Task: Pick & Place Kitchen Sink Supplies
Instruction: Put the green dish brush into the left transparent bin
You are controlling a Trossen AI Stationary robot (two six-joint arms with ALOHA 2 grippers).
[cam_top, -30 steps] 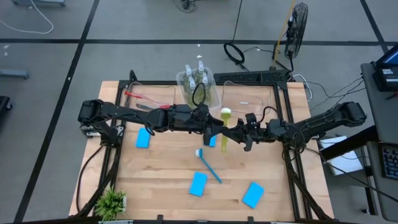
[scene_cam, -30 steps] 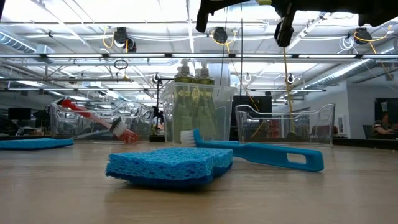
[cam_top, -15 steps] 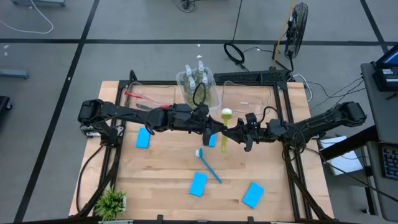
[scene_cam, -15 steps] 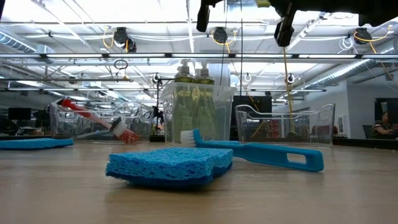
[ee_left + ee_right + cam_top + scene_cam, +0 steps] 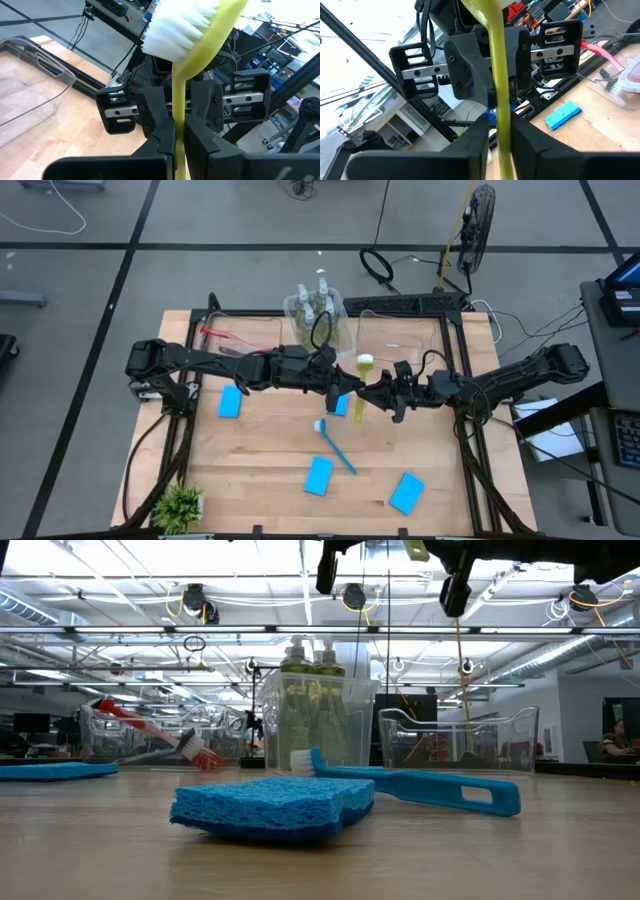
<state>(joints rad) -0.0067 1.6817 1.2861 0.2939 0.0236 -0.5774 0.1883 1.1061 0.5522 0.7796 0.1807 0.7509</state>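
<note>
A yellow long-handled brush point(image 5: 359, 402) with white bristles point(image 5: 170, 30) hangs above the table's middle, its head toward the far edge. My left gripper point(image 5: 179, 127) comes from the left and is shut on its handle. My right gripper point(image 5: 499, 132) faces it from the right, a little open. Its fingers stand close on either side of the same handle point(image 5: 498, 75). A blue brush point(image 5: 336, 444) and several blue sponges point(image 5: 319, 475) lie on the table. Soap bottles point(image 5: 316, 305) stand in a clear bin. My left gripper pinches the yellow brush's thin handle point(image 5: 178, 102) between its two fingers, below the bristle head. The fingers come level from the table's left and lie across the handle. The brush is lifted clear of the table.
A red brush point(image 5: 222, 336) lies in the clear bin at the far left, and another clear bin point(image 5: 400, 340) stands at the far right. A small potted plant point(image 5: 180, 505) sits at the near left corner. In the low view a sponge point(image 5: 270, 805) lies in front of the blue brush point(image 5: 420, 788).
My left gripper has shut on the yellow brush's handle. Both arms have kept their place, and the brush has stayed up between them.
</note>
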